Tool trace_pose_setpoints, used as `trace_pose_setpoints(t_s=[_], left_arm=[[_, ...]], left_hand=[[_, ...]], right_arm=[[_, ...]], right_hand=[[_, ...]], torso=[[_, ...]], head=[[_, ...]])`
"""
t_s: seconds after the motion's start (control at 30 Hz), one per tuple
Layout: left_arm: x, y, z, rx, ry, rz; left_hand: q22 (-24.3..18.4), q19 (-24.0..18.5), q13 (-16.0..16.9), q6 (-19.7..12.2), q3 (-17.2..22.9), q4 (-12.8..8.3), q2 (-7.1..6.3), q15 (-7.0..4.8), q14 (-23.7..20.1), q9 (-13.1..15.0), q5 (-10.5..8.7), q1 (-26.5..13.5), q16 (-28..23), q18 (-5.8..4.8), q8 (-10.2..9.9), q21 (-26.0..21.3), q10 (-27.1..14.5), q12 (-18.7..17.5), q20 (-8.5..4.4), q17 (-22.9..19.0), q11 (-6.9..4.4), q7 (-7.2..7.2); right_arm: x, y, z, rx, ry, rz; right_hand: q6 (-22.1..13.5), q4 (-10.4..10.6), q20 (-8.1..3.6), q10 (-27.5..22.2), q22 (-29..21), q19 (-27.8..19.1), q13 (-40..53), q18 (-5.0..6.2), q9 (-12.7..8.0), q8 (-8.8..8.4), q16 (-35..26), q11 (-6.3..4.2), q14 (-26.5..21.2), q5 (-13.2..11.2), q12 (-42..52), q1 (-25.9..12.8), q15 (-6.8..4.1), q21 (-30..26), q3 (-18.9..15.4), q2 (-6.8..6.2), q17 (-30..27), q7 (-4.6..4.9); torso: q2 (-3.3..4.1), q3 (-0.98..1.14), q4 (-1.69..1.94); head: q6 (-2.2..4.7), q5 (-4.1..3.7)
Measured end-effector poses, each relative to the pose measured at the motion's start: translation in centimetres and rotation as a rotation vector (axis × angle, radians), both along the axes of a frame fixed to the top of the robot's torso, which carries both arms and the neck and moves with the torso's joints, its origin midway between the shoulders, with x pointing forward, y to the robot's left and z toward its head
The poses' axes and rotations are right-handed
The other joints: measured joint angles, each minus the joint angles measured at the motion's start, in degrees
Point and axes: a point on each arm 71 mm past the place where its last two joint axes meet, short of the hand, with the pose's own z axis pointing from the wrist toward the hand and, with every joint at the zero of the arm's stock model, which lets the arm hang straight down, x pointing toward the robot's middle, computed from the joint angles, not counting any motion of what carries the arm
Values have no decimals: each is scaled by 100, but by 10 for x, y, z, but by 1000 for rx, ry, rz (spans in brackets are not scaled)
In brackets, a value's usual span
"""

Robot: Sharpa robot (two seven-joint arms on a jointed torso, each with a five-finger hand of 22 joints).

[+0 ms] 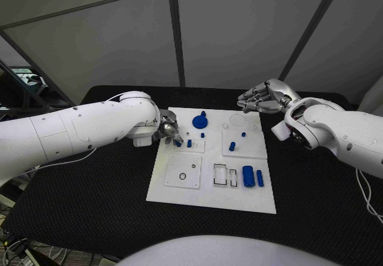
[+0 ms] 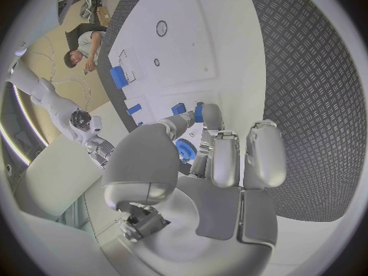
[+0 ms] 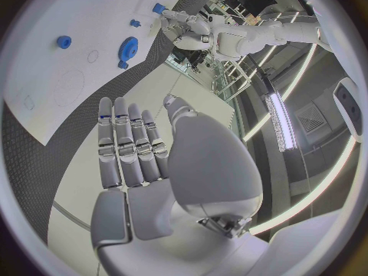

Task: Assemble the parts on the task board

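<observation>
The white task board (image 1: 211, 194) lies in the middle of the black table. My left hand (image 1: 167, 130) hovers at the board's left edge, and its thumb and a fingertip (image 2: 211, 113) pinch a small blue peg (image 2: 198, 111) (image 1: 177, 142). A second small peg (image 1: 189, 143) stands just beside it. A blue gear (image 1: 200, 117) sits near the board's far edge. My right hand (image 1: 263, 97) is raised beyond the board's far right corner, its fingers (image 3: 130, 147) stretched out side by side and holding nothing. A thick blue cylinder (image 1: 248, 176) and a slim one (image 1: 259, 177) lie at the near right.
A square plate with a small round hole (image 1: 182, 176) and two rectangular slots (image 1: 220, 174) occupy the board's near half. Another blue peg (image 1: 232, 147) stands mid-board. Black table (image 1: 96, 188) surrounds the board on all sides.
</observation>
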Motion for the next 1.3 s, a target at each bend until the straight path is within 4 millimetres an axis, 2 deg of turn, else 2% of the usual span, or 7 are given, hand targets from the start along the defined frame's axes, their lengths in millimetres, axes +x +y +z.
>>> trace_pose_setpoints(t_s=[0.63,0.83,0.87,0.97,1.2,1.3], left_arm=[[0,1,0,8,5,-7],[1,0,0,10,7,-7],[1,0,0,11,8,-8],[2,0,-1,13,10,-7],[2,0,-3,18,17,-9],[2,-1,-3,20,20,-13]], left_hand=[[0,21,7,-1,0,-1,0,0,0,20,25,1,0,0,1,0,31,0,-21,0,-9,2],[0,20,68,21,0,-1,38,0,0,19,25,-58,0,1,83,22,45,45,-20,0,-15,-20],[0,20,68,23,0,-1,-8,0,0,25,25,-120,0,0,118,22,51,46,-20,0,-11,-23],[0,33,82,65,134,-206,-102,-20,20,43,25,-344,0,6,161,22,86,83,-33,0,-37,-65],[-1,41,153,135,-234,-9,-213,-41,-1,6,8,-607,0,6,199,22,133,142,-41,0,-91,-135],[-1,61,180,144,-304,33,-201,-41,-1,-6,8,-654,0,6,201,44,133,161,-61,0,-91,-144]], right_arm=[[0,1,0,0,2,2],[0,1,0,0,2,3],[0,1,0,0,2,3],[0,0,0,0,2,2],[0,0,0,0,2,2],[0,0,0,0,2,2]], right_hand=[[0,0,0,1,1,0,0,0,0,0,0,1,0,0,0,0,0,0,0,0,1,0],[0,-2,-13,1,-1,13,0,0,0,0,0,0,0,0,0,0,0,0,-2,0,-1,0],[0,-16,-22,1,-5,22,0,0,0,0,0,1,0,0,0,0,0,0,-16,0,-4,0],[0,-16,-22,1,-5,22,0,0,0,0,0,1,0,0,0,0,0,0,-16,0,-4,0],[0,-16,-22,1,-5,21,0,0,0,0,0,1,0,0,0,0,0,0,-16,0,-4,0],[0,-16,-22,1,-4,21,0,0,0,0,0,1,0,0,0,0,0,0,-16,0,-4,0]], torso=[[4,1,0],[5,2,0],[5,2,0],[5,3,0],[4,3,-1],[2,3,-2]], head=[[-12,19],[-15,15],[-18,14],[-21,9],[-26,4],[-26,4]])
